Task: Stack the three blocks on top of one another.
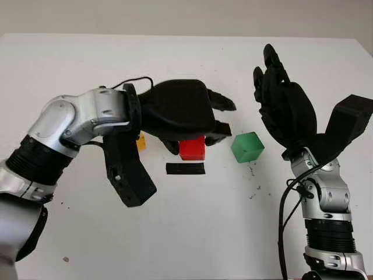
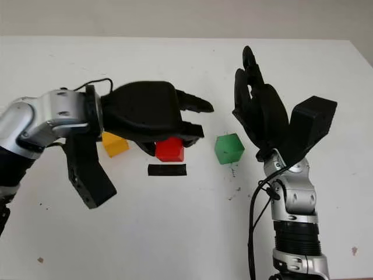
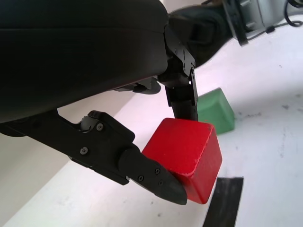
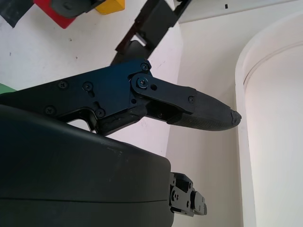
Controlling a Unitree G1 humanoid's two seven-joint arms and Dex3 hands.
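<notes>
Two blocks and one tape strip on the white table [image 1: 192,233], the red block held above it.
The yellow block [image 2: 114,144] sits leftmost; the left hand [image 2: 152,116] grasps the red block [image 3: 187,158] beside it, just above the black tape strip [image 1: 185,168]. The green block [image 1: 247,147] stands apart, and the right hand [image 1: 287,108] is raised, released.
</notes>
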